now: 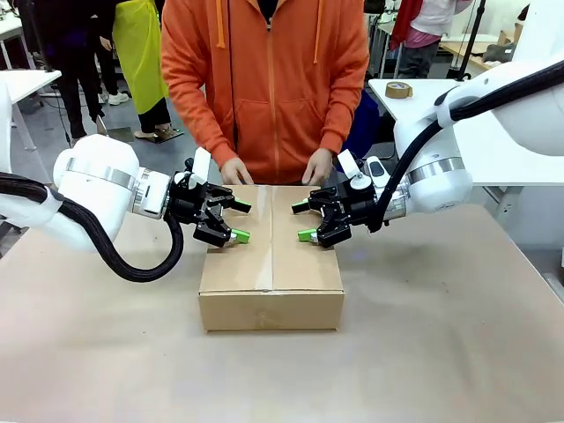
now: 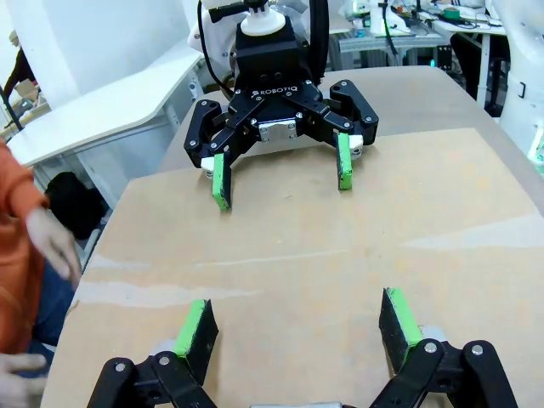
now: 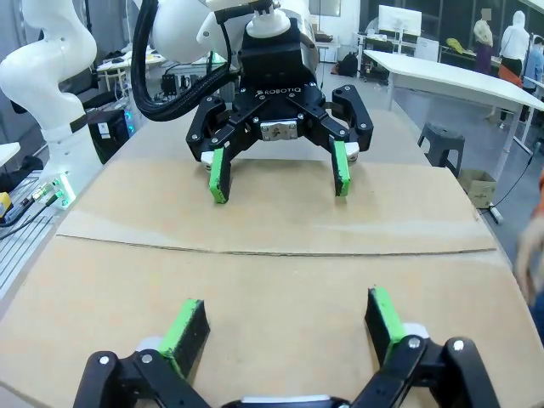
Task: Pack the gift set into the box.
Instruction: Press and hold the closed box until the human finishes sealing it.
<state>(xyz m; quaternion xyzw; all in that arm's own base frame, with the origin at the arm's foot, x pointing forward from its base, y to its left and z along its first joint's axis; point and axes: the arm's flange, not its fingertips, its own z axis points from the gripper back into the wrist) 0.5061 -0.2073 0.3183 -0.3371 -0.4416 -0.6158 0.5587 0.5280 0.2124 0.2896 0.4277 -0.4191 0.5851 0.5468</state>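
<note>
The box (image 1: 271, 264) lies on the table's middle with its top flaps folded flat and a tape strip along the seam. The gift set is hidden from view. My left gripper (image 1: 238, 222) hovers open over the box's left flap, pointing right. Facing it over the right flap, my right gripper (image 1: 304, 221) is also open. In the left wrist view my left gripper (image 2: 297, 327) is low over the box top (image 2: 297, 246), opposite the right gripper (image 2: 280, 174). In the right wrist view the right gripper (image 3: 285, 327) faces the left gripper (image 3: 279, 174) across the seam (image 3: 272, 251).
A person in an orange hoodie stands at the far side, with both hands (image 1: 235, 170) resting at the box's far edge. A tape roll (image 1: 398, 89) sits on a white table at the back right. Brown paper covers the table (image 1: 441, 335).
</note>
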